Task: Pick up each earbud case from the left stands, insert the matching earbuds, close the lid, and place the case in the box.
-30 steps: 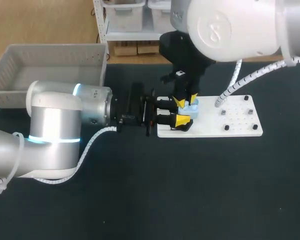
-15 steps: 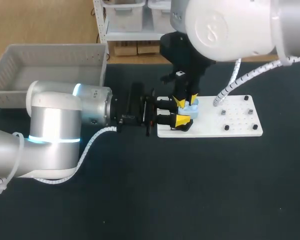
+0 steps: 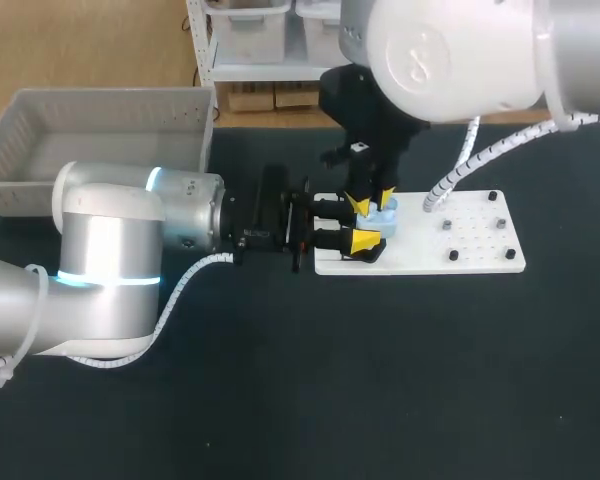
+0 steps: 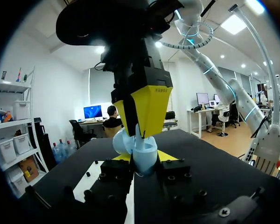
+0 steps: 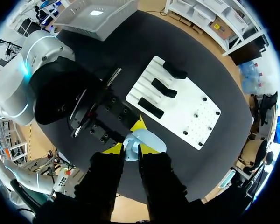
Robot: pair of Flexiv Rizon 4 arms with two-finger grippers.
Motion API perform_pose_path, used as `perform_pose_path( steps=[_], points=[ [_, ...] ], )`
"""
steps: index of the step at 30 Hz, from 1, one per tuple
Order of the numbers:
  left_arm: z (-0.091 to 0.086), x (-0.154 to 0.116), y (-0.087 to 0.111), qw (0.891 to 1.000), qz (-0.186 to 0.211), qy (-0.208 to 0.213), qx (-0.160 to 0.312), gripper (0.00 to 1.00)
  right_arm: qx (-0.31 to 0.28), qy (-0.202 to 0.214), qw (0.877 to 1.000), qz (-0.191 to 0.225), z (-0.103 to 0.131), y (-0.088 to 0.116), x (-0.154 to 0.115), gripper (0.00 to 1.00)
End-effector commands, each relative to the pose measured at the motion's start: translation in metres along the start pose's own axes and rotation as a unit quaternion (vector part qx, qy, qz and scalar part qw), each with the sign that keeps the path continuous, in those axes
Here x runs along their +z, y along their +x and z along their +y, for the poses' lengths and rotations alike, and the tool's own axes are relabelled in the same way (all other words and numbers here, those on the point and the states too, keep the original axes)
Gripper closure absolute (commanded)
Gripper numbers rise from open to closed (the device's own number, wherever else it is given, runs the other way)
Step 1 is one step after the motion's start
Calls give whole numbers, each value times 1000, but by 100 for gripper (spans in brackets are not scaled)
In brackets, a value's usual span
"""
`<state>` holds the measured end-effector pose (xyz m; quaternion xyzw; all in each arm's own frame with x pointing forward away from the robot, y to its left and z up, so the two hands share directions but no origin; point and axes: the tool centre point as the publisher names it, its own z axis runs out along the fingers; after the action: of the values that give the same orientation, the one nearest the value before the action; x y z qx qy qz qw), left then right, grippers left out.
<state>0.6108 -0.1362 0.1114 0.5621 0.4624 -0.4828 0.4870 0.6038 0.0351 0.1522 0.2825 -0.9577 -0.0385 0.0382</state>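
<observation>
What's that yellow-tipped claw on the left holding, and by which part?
The left gripper clamps the pale blue earbud case by two opposite sides of its body.

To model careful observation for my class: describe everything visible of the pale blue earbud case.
The earbud case is small, rounded and pale blue, glossy like plastic. Its lid looks open, tipped to one side. It sits over the left end of the white board, clamped from two sides by the left claw. The right claw points down into its open top.
</observation>
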Motion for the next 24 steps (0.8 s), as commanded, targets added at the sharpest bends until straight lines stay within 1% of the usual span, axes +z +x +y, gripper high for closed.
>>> perform_pose_path(
  steps=[1, 7, 8, 9, 10, 11, 12, 15, 19, 21, 24],
  points=[
    [-2, 0, 1, 1000, -1, -3, 2, 100, 1, 0, 1000, 3, -2, -3, 2, 100],
    [-2, 0, 1, 1000, -1, -3, 2, 100, 1, 3, 1000, 10, -2, -2, 5, 100],
    [-2, 0, 1, 1000, -1, -3, 2, 100, 1, 3, 1000, 11, -2, -2, 5, 84],
    [-2, 0, 1, 1000, -1, -3, 2, 100, 2, 2, 1000, 12, -2, -2, 5, 62],
    [-2, 0, 1, 1000, -1, -3, 2, 100, 2, 2, 1000, 13, -2, -1, 5, 51],
    [-2, 0, 1, 1000, -1, -3, 2, 100, 3, 1, 1000, 13, -2, 1, 3, 15],
    [-2, 0, 1, 1000, -1, -3, 2, 100, 3, 1, 1000, 12, -2, 2, 2, 0],
    [-2, 0, 1, 1000, -1, -3, 2, 100, -1, -2, 1000, 6, 1, 8, -5, 0],
    [-2, 0, 1, 1000, -1, -3, 2, 100, -6, -23, 1000, -9, 4, 21, -21, 0],
    [-2, 0, 1, 1000, -1, -3, 2, 100, 9, -41, 999, -18, 0, 22, -29, 0],
    [-2, 0, 1, 1000, -1, -3, 2, 100, 56, -39, 997, -36, -13, 15, -36, 0]
  ],
)
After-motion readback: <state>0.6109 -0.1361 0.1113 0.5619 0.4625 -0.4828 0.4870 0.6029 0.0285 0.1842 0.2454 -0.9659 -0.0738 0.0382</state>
